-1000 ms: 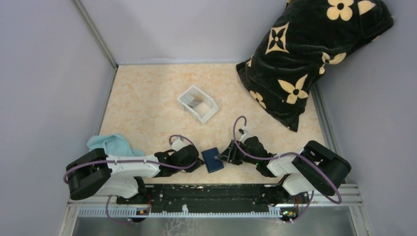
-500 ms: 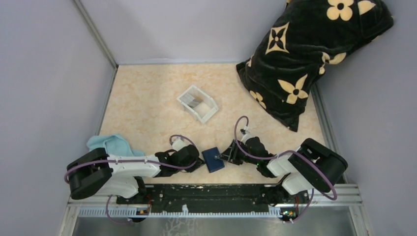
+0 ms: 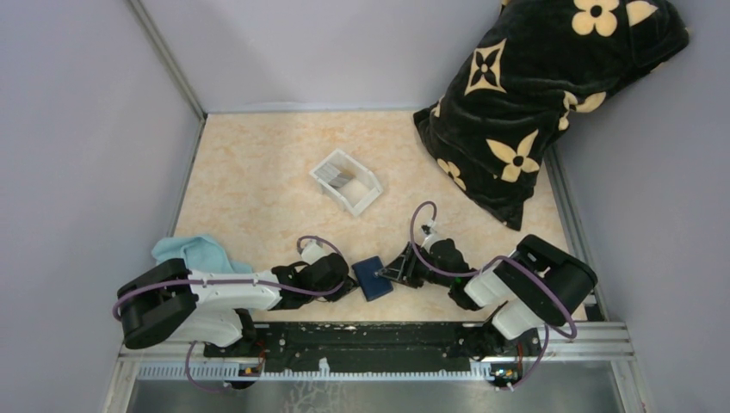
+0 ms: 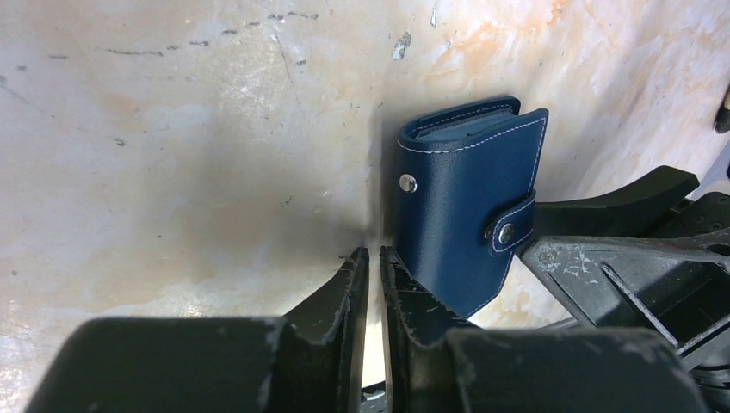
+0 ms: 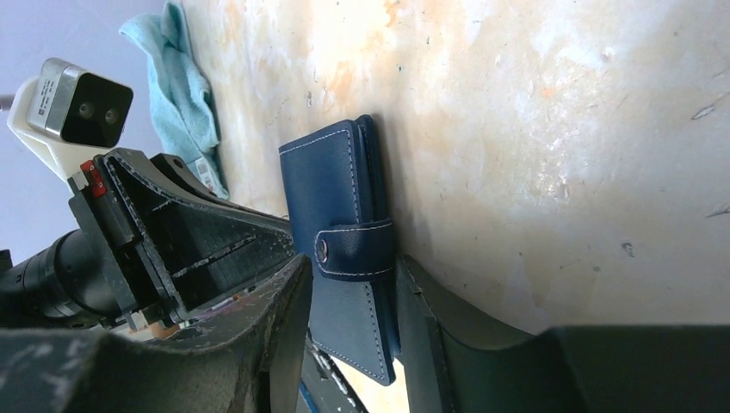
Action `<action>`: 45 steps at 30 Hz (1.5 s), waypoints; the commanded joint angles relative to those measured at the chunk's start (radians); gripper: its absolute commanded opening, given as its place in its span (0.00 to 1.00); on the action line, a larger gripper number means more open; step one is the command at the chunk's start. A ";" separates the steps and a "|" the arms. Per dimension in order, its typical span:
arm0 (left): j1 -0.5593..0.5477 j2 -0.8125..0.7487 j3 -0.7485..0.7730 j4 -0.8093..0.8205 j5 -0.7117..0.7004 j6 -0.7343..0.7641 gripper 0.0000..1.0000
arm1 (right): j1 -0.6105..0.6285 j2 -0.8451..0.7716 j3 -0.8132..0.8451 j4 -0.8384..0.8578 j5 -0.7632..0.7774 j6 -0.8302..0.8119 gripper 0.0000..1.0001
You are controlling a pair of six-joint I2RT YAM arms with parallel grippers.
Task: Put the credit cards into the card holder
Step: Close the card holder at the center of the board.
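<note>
The card holder (image 3: 372, 278), a navy wallet snapped shut, lies near the table's front edge between my two grippers. My right gripper (image 3: 392, 274) is part open around its strap end (image 5: 353, 275), one finger on top by the snap and the other between the wallet (image 5: 331, 185) and the table. Just left of the wallet (image 4: 465, 202), my left gripper (image 4: 373, 254) is shut with nothing between its fingers, and its right finger rests against the wallet's edge. Grey credit cards (image 3: 341, 179) lie in a white tray (image 3: 368, 201) farther back.
A light blue cloth (image 3: 196, 251) lies at the left beside the left arm, and it also shows in the right wrist view (image 5: 176, 82). A black pillow with cream flowers (image 3: 542, 95) fills the back right corner. Grey walls close in both sides.
The right arm's elbow has shifted a little to the left and back. The wallet and the left arm have stayed where they were.
</note>
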 commanded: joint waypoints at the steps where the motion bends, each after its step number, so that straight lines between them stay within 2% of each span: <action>1: -0.005 0.067 -0.046 -0.160 0.020 0.037 0.19 | -0.002 0.031 0.033 0.028 -0.017 0.001 0.40; 14: -0.004 0.078 -0.045 -0.160 0.020 0.042 0.19 | -0.002 0.040 0.086 -0.089 -0.019 -0.044 0.39; 25: -0.005 0.081 -0.052 -0.166 0.020 0.041 0.19 | -0.002 0.073 0.098 -0.097 -0.034 -0.051 0.33; 29: -0.005 0.034 -0.084 -0.188 0.026 0.027 0.19 | -0.001 0.058 0.073 -0.066 -0.046 -0.054 0.41; 36: -0.006 -0.030 -0.102 -0.253 0.018 0.009 0.19 | -0.002 -0.028 0.054 -0.143 -0.016 -0.073 0.49; 39: -0.007 -0.033 -0.110 -0.255 0.021 0.003 0.19 | -0.002 -0.042 0.068 -0.182 0.002 -0.077 0.49; 45: -0.008 -0.021 -0.111 -0.255 0.023 -0.004 0.19 | -0.002 -0.013 0.093 -0.186 0.014 -0.079 0.42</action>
